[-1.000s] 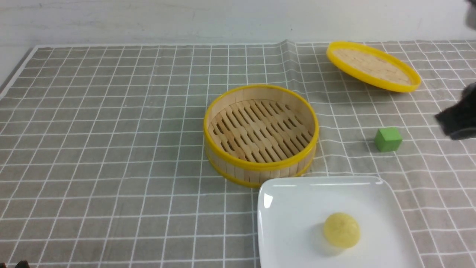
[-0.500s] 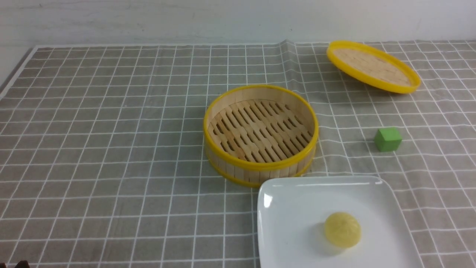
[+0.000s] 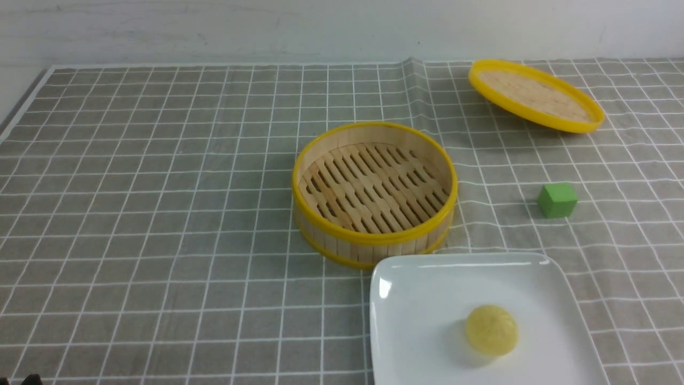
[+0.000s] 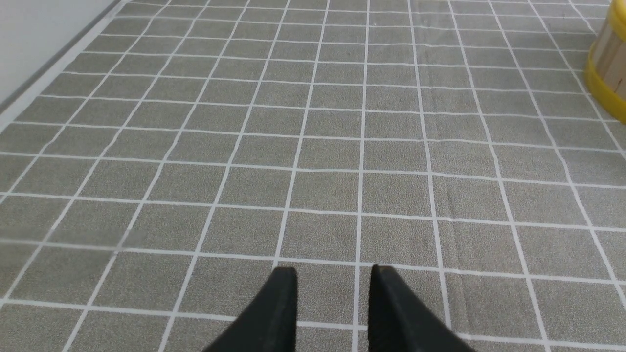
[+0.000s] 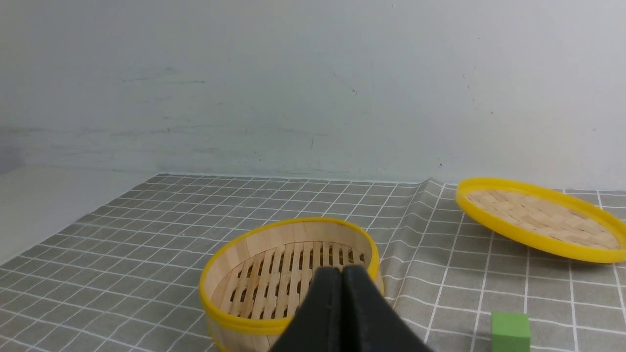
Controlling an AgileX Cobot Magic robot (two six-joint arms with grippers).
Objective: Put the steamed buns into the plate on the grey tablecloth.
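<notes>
Right pincer, closed tight and empty, has withdrawn, basket ahead of it, leaving the steamed bun on the plate; task appears complete.

The front view looks down over the steamer basket, the left wrist view skims the grey tablecloth close beside it, catching its wall, and the right wrist view faces it nearly level, sharing basket, lid and green cube with the front.

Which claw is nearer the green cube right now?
Right. The right claw, shut, has the green cube just ahead of it; the left claw is open over tablecloth to the left of the steamer basket.
</notes>
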